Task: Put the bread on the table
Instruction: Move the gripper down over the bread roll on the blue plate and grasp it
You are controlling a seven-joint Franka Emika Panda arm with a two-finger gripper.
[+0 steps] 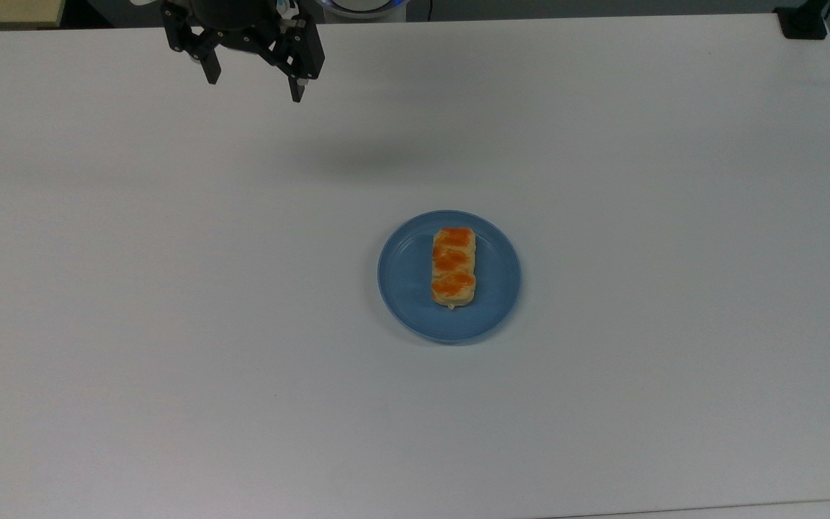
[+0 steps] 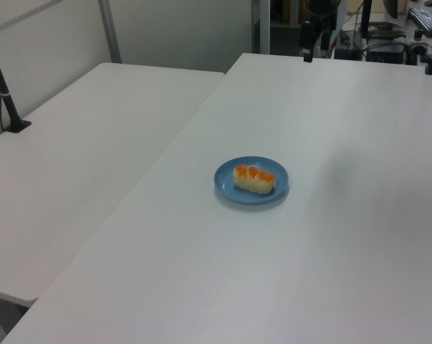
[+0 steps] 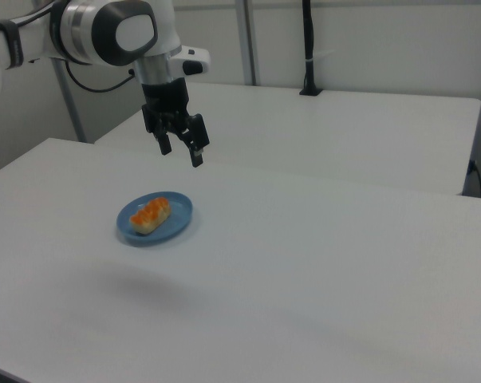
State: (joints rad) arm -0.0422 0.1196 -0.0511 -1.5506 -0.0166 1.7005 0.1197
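Bread [image 1: 453, 266]: oblong, pale tan, three orange patches; lies on blue plate [image 1: 408, 277] near the middle of white surface [image 1: 170, 324]. Jaws [image 1: 255, 85]: black, spread wide, empty, raised well apart from the plate. No legible writing.

White-and-grey arm [image 3: 104, 32], black two-finger gripper [image 3: 181, 152] (black cable behind)

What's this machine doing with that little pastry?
The robot arm is meant to move the bread off the blue plate and onto the white table. At the moment the bread lies on the plate, untouched. The gripper hangs open in the air, up and away from the plate, holding nothing.
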